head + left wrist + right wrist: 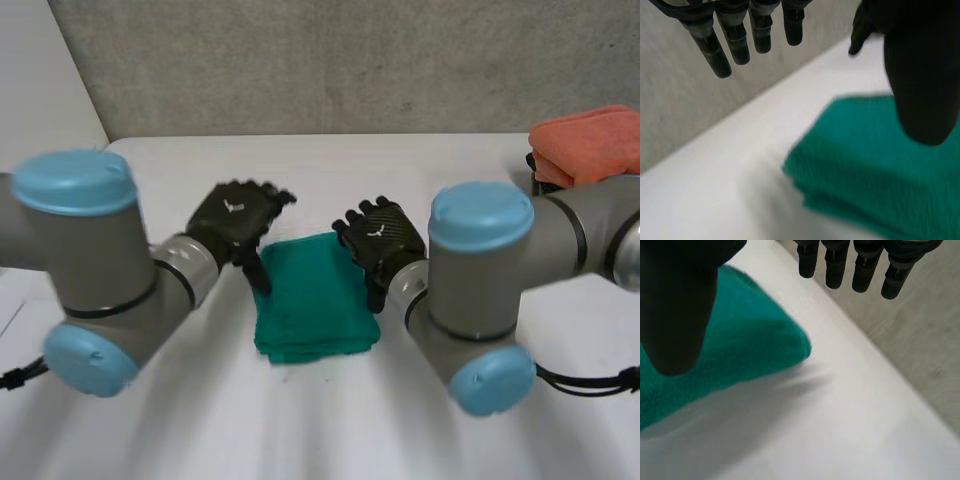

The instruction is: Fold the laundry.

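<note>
A green cloth (315, 297) lies folded into a small thick rectangle in the middle of the white table (330, 170). My left hand (235, 222) hovers at the cloth's left far corner, fingers straight and open, holding nothing. My right hand (378, 240) hovers at its right far corner, also open and empty. In the left wrist view the fingers (735, 35) hang above the table and the thumb (922, 80) is over the green cloth (875, 170). In the right wrist view the thumb (675, 305) is over the green cloth (735, 355), with the fingers (865, 265) spread clear of it.
A folded orange cloth (590, 145) sits on a dark object at the table's far right. A grey wall (350, 60) runs behind the table. Bare table lies in front of and around the green cloth.
</note>
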Controlling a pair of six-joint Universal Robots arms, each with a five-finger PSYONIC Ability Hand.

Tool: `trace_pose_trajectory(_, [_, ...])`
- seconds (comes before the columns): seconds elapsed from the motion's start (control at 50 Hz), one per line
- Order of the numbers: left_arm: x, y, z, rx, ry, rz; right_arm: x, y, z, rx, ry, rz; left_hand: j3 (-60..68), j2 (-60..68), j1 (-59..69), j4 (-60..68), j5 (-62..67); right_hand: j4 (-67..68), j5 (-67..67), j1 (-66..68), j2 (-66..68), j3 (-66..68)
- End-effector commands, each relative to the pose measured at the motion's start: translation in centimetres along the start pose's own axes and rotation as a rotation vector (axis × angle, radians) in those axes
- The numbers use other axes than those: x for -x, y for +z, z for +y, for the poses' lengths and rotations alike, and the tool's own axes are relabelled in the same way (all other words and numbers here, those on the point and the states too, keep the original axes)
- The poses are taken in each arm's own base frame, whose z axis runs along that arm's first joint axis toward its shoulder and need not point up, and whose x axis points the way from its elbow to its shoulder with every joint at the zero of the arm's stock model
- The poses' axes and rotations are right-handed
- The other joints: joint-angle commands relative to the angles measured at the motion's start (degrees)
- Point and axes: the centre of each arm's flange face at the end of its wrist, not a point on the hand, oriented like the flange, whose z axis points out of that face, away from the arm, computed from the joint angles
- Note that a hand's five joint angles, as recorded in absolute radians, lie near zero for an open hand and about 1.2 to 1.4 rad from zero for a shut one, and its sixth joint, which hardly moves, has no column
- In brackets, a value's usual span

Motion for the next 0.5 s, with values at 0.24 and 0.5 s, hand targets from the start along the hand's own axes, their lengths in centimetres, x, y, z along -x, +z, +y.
trace_pose_trajectory(0.24, [-0.1,-4.7,-5.6,-0.149,-0.213,0.485,8.0,-4.6,3.0,-0.094,-0.081,-0.085,-2.2,-1.8,0.0,-1.6,-2.8,2.7,2.1,3.1,2.6,2.7])
trace_pose_trajectory(0.5, [-1.9,-4.9,-4.3,-0.150,-0.148,0.530,7.8,-0.8,4.6,-0.200,-0.072,-0.023,-2.2,-1.8,0.0,-1.6,-2.8,10.7,10.2,11.2,10.7,10.8])
